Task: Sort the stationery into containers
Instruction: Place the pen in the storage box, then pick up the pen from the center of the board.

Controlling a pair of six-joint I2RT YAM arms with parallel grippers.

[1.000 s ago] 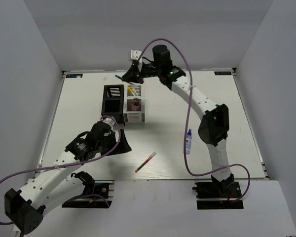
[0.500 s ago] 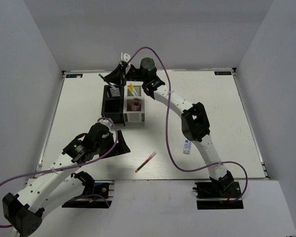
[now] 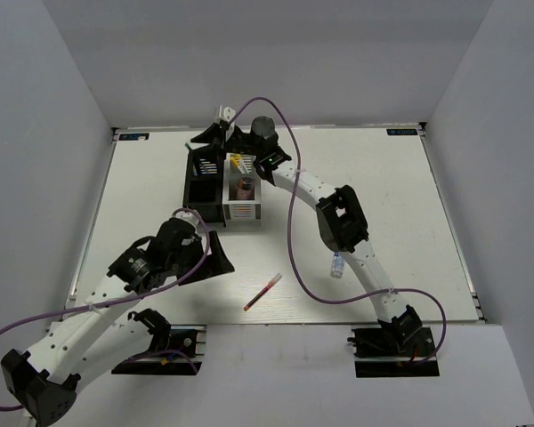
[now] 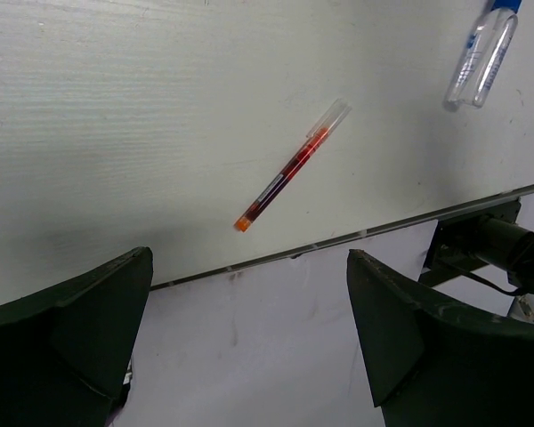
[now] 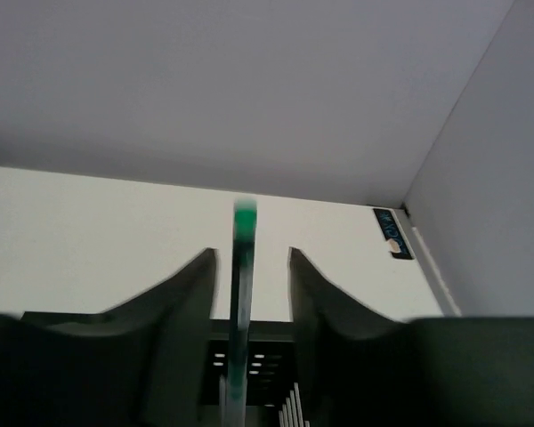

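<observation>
Right gripper (image 5: 251, 256) moved over the black organiser (image 3: 196, 190), jaws parted around green pen (image 5: 239, 311); left gripper (image 4: 249, 267) wide open

Open table (image 3: 383, 178) all round red pen (image 3: 262, 292), right arm (image 3: 303, 182) slanting across to black organiser (image 3: 200, 191)

The black slotted desk organiser (image 3: 203, 182) stands far-centre on the table (image 3: 383, 196), with the white-grey slotted organiser (image 3: 243, 212) touching it at 3 o'clock. Inside the latter sits a stubby pink cylinder (image 3: 245, 187), with a yellow pen (image 3: 238, 162) at its 12 o'clock. A red-orange pen (image 3: 262, 292) lies at the organisers' 6 o'clock, and a small clear blue-capped bottle (image 3: 336, 266) at the pen's 2 o'clock.
</observation>
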